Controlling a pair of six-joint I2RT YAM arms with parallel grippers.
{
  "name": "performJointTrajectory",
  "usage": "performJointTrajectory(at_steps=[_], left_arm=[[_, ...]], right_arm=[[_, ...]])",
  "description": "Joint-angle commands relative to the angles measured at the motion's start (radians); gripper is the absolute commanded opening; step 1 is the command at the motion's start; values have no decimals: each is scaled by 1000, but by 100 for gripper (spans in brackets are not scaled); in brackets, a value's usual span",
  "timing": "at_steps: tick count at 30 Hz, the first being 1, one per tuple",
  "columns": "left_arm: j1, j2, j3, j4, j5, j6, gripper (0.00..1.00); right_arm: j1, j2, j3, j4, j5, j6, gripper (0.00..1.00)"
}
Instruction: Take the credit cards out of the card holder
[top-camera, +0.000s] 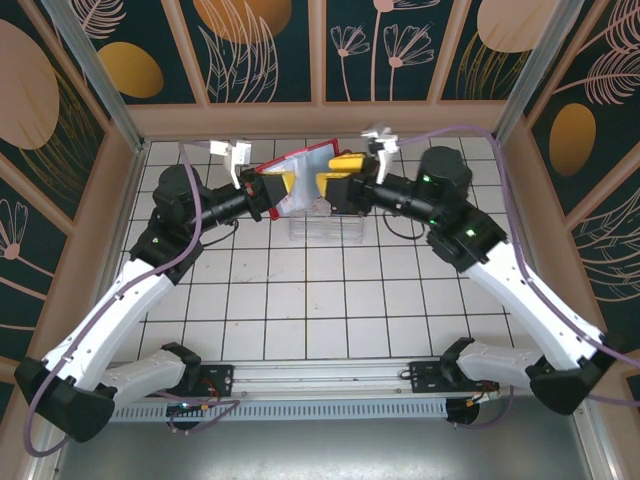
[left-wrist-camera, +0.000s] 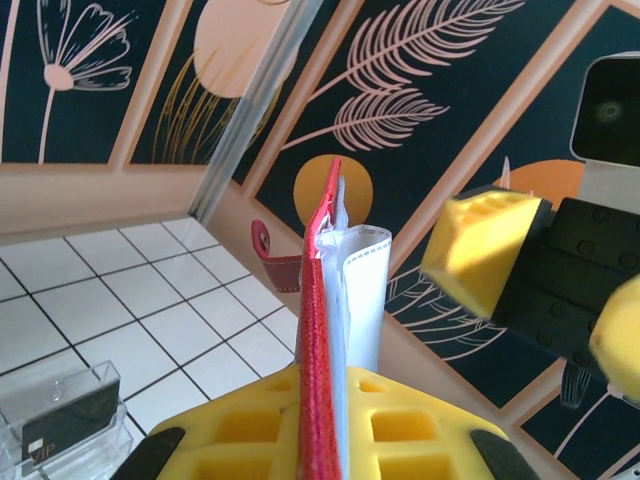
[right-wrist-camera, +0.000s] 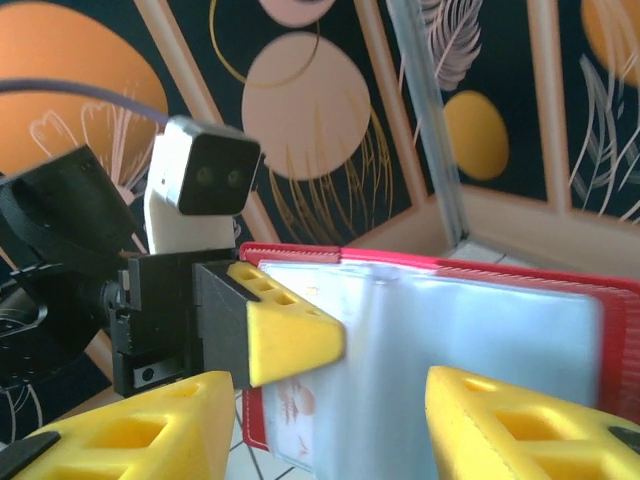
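Nearest my side of the overhead view, the white tiled table (top-camera: 300, 330) lies bare. Farther in, the clear plastic tray (top-camera: 325, 235) stands on the tiles. The left wrist camera shows a dark card (left-wrist-camera: 62, 428) standing upright inside that tray, with a light patch low on its face. Just past the tray and up off the table is the card holder (top-camera: 300, 160), a red folding wallet held between the two arms. The left gripper (left-wrist-camera: 320, 400) is clamped on the wallet's left edge, its yellow fingers (left-wrist-camera: 250, 430) pressed against either side. From there I see the wallet edge-on: a thin grained red cover, and against it a pale stitched sleeve (left-wrist-camera: 360, 300) standing upright. A little red snap tab (left-wrist-camera: 268, 245) curls out to one side. The right gripper (right-wrist-camera: 330, 385) faces the wallet's inner side with its jaws spread apart. Between them I see the sleeve as a cloudy, greyish-blue pane framed in red. Some reddish marks show through low down (I can't tell whether that is a card). I also can't tell whether the right fingers touch the sleeve. Beyond everything stands the dark floral back wall (top-camera: 380, 50).
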Motion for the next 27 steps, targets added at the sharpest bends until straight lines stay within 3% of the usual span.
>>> performJointTrajectory(at_steps=[1, 7, 16, 22, 27], left_arm=[[-6, 5, 0, 29, -8, -37, 0], [-6, 18, -2, 33, 10, -56, 0], [-6, 9, -11, 37, 34, -54, 2], [-6, -15, -17, 10, 17, -30, 18], [-6, -42, -36, -2, 5, -18, 21]], right_arm=[[38, 60, 48, -60, 65, 14, 54], [71, 141, 106, -133, 185, 2, 48], [75, 150, 108, -137, 200, -6, 13], [73, 131, 104, -134, 225, -6, 7], [70, 121, 99, -133, 242, -6, 6]])
